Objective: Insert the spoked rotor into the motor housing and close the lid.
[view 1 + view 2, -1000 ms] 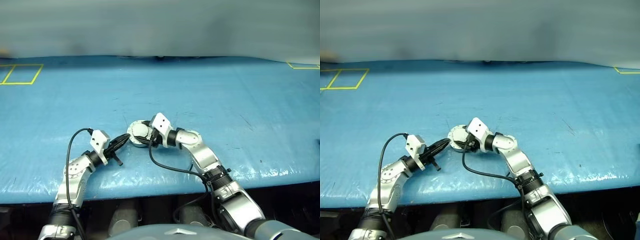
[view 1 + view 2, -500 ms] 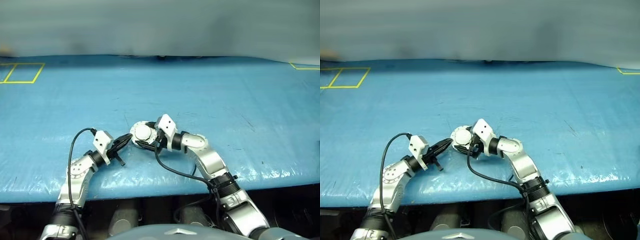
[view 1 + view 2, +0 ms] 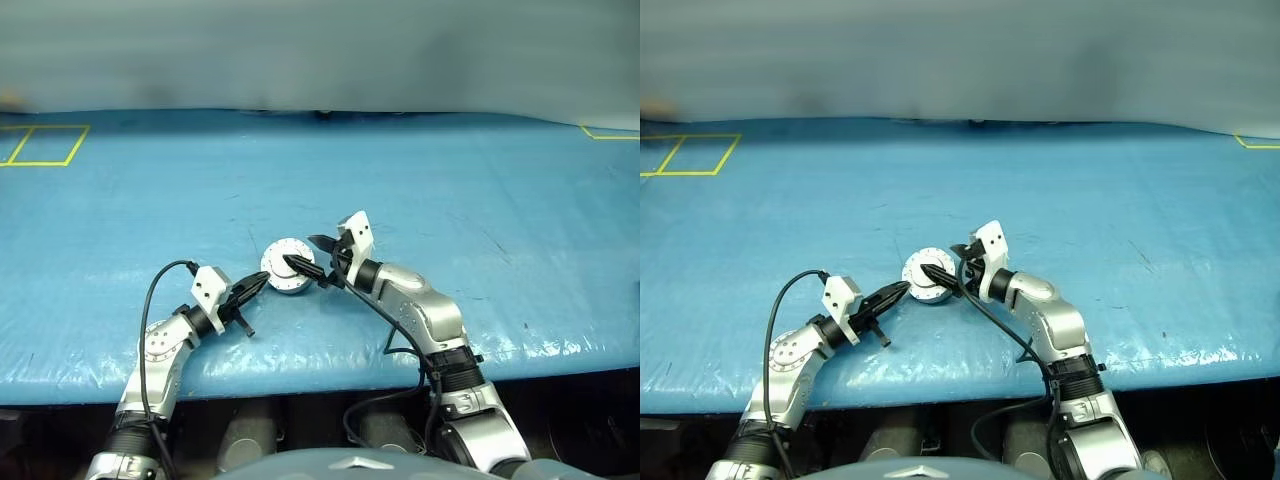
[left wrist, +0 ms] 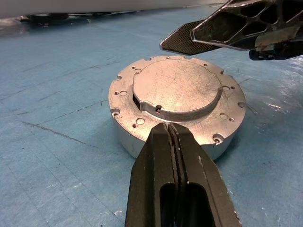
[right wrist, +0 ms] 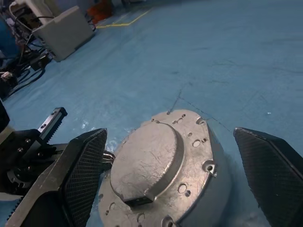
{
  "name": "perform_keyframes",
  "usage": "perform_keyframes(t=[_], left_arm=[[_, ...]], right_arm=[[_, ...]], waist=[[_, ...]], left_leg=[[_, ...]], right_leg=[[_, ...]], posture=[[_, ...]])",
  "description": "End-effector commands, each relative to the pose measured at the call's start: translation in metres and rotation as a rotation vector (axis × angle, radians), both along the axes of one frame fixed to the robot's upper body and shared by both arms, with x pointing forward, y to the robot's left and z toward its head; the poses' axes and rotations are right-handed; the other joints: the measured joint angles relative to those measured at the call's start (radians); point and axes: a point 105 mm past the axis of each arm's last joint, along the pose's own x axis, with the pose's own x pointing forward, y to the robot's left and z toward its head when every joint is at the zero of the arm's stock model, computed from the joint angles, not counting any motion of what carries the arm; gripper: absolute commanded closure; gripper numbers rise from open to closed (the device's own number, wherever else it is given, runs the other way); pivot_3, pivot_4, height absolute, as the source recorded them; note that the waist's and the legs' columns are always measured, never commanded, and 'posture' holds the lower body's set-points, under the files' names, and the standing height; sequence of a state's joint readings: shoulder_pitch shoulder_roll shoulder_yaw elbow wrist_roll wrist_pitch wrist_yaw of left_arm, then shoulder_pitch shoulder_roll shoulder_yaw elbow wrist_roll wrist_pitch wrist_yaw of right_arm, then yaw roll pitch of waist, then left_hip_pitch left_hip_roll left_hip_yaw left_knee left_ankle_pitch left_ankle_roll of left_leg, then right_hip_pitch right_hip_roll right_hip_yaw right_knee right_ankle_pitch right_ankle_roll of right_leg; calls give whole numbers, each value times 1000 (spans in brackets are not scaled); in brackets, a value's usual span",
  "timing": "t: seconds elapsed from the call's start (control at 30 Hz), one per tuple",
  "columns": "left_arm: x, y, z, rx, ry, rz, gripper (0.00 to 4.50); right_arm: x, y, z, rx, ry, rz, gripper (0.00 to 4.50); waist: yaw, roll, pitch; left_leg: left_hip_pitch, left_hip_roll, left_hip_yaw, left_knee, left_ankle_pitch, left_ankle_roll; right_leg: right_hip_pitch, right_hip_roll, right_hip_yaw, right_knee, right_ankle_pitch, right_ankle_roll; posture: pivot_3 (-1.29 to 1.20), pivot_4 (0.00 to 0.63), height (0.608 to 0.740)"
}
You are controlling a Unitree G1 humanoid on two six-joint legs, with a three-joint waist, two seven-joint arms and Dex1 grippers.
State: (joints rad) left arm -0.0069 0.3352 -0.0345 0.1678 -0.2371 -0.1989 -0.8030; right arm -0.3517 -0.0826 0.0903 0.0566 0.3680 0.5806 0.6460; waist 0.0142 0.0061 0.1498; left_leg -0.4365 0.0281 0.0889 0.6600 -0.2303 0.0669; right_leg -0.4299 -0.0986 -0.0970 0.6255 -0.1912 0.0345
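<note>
The housing (image 3: 287, 270) sits just below the middle of the head view on the blue table (image 3: 480, 200), and the lid (image 4: 177, 87) is down flat on top, plain face with its raised circle up. The left gripper (image 3: 256, 287), fingers pressed together, points at the housing's lower-left side, tips right at its wall. The right gripper (image 3: 311, 254) hangs spread wide at the housing's right edge, one finger (image 3: 300, 266) over the lid, holding nothing.
</note>
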Motion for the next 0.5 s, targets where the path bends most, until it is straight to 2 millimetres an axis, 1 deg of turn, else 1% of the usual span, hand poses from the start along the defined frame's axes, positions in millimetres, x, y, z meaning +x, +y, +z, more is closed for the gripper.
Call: perform_keyframes(t=[0.03,0.07,0.2,0.37,0.5], left_arm=[[-6,-5,-16,16,57,-16,4500],[-6,-5,-16,17,56,-16,4500],[-6,-4,-16,24,50,-12,4500],[-6,-3,-15,28,44,-8,4500],[-6,-2,-16,30,44,-6,4500]], right_arm=[[4,-11,7,82,62,-53,22],[4,-13,5,95,90,-61,22],[3,-23,-6,262,282,-70,22],[-2,-24,-9,375,395,-44,22],[-7,-19,-12,396,439,-12,22]], waist=[[0,0,0],[0,0,0],[0,0,0],[-1,0,0],[-2,0,0]], left_leg=[[0,0,0,0,0,0],[0,0,0,0,0,0],[0,0,0,0,0,0],[0,0,0,0,0,0],[0,0,0,0,0,0]], right_leg=[[0,0,0,0,0,0],[0,0,0,0,0,0],[0,0,0,0,0,0],[0,0,0,0,0,0],[0,0,0,0,0,0]], posture=[[0,150,740],[0,150,740],[0,150,740],[0,150,740],[0,150,740]])
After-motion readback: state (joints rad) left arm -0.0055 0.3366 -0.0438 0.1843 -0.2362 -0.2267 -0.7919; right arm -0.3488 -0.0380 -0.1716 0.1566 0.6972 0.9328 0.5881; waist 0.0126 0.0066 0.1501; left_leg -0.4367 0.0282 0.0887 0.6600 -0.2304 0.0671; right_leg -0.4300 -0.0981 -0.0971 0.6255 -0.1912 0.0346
